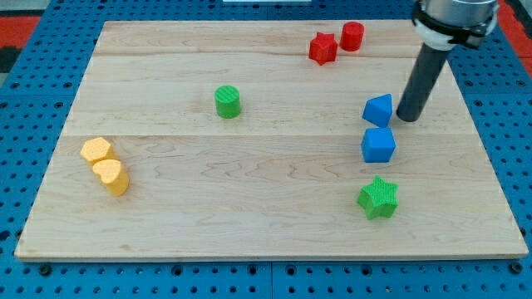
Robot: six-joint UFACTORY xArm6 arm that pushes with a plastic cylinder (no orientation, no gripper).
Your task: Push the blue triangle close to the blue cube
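1. My tip (408, 118) sits on the wooden board (249, 216) at the view's right, just beside the blue triangle (378, 110), on that block's right side; whether tip & block actually touch can't be told.
2. No claw on this arm: it ends in a plain dark rod, nothing to open or close, & it has hold of nothing.
3. Blue triangle lies right-centre of the board, directly above the blue cube (378, 145) in the view. The two blues are v. near each other, w/ only a thin gap showing btwn them.
4. Green star (378, 198) sits below the blue cube, near it but clearly apart, toward the view's bottom right.
5. Green cylinder (227, 101) stands alone nr the board's middle, well apart from the blues.
6. Red star (322, 48) & red cylinder (352, 36) sit side by side at the view's top, star to the left, close together, poss. touching.
7. At the view's left, a yellow block (96, 150), shape unclear, & a yellow heart (111, 176) are pressed together, heart lower & slightly right.
8. Board rests on a blue perforated surface (507, 124) that shows round its edges.
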